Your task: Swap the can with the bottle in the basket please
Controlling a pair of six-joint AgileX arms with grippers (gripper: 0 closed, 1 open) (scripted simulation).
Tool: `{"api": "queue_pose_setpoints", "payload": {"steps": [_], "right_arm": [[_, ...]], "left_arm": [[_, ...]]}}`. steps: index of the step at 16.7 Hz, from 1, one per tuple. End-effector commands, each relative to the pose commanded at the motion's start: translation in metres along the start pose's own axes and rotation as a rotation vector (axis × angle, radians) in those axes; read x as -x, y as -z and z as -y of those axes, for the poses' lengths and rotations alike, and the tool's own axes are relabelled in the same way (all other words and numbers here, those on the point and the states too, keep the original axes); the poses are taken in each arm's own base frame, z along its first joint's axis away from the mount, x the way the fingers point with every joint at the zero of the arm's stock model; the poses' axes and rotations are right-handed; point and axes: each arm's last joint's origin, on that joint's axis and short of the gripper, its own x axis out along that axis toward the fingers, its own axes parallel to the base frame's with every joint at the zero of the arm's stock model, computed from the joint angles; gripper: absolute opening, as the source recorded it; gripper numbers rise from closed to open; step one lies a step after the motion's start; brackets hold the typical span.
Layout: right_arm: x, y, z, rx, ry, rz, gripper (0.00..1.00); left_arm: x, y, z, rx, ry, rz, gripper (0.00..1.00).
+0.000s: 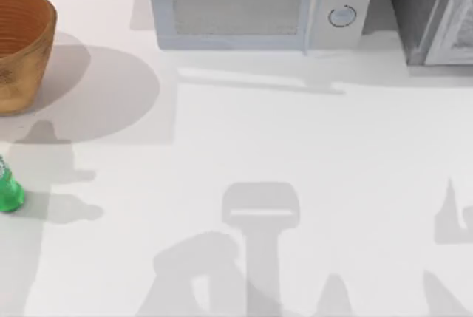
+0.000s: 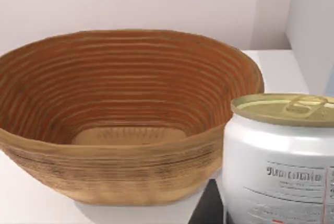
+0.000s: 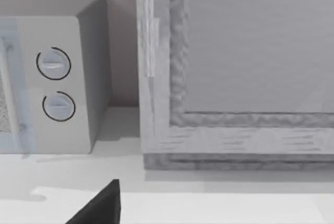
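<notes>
our own body: just a dark, near-black angular gripper part w/ flat matte faces; no markings visible.

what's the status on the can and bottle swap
Can close before left wrist camera, beside the basket, hold unclear. Basket holds nothing. Bottle on table, top view's left edge. Nothing blocking.

**Lots cut off at the edges here**

In the top view the basket runs off the left edge, so roughly half of it shows. The green bottle is clipped by that same edge too. The microwave loses its top to the upper edge, and the grey cabinet runs out at the right corner.

In the left wrist view the can is cropped on two sides, and its label print is too blurry to read.
</notes>
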Motion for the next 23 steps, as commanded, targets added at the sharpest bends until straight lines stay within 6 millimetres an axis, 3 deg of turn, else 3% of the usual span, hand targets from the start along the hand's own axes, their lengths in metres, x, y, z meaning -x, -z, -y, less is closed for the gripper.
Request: {"api": "queue_pose_setpoints", "payload": {"steps": [2,5,9,17,23], "right_arm": [[0.000,0.000,0.000,0.000,0.000,0.000,1.00],[0.000,0.000,0.000,0.000,0.000,0.000,1.00],[0.000,0.000,0.000,0.000,0.000,0.000,1.00],[0.000,0.000,0.000,0.000,0.000,0.000,1.00],[0.000,0.000,0.000,0.000,0.000,0.000,1.00]], "left_arm": [[0.015,0.034,0.005,0.004,-0.002,0.109,0.00],[0.020,0.081,0.009,0.015,0.001,0.229,0.00],[0.013,0.117,0.012,0.024,0.008,0.304,0.00],[0.011,0.122,0.013,0.024,0.006,0.308,0.00],[0.011,0.086,0.022,-0.048,0.160,0.337,0.00]]}}
